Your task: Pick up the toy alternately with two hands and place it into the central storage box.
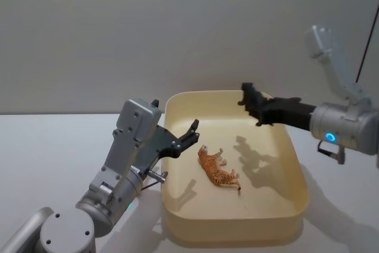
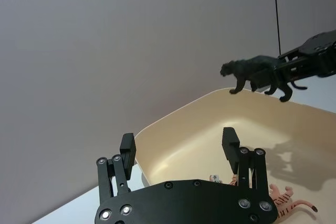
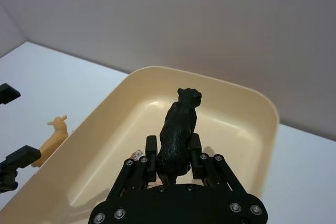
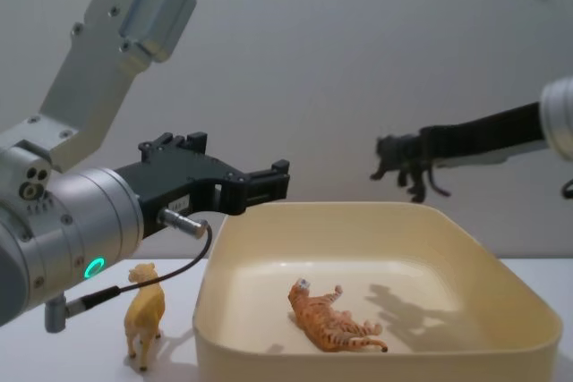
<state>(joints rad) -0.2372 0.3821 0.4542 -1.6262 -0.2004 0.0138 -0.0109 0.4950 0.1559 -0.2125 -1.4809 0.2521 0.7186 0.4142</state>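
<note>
Aloft, panther [image 3: 178, 124] (right claw [image 3: 173, 153]) over box [image 3: 231, 111].

Wall [image 1: 177, 28]: plain pale grey, matte, unbroken across the whole rear. Table [image 1: 41, 140]: white, smooth top, meeting the wall along a straight edge; soft shadows lie on it under even, diffuse light. Cable [image 1: 366, 45]: thin, dark, running slantwise before the wall at far right.

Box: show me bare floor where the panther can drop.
Bare: right half of the box, between tiger and right wall, and the far strip behind the tiger. Crowded: left-centre, where the tiger lies near the open left gripper.
</note>
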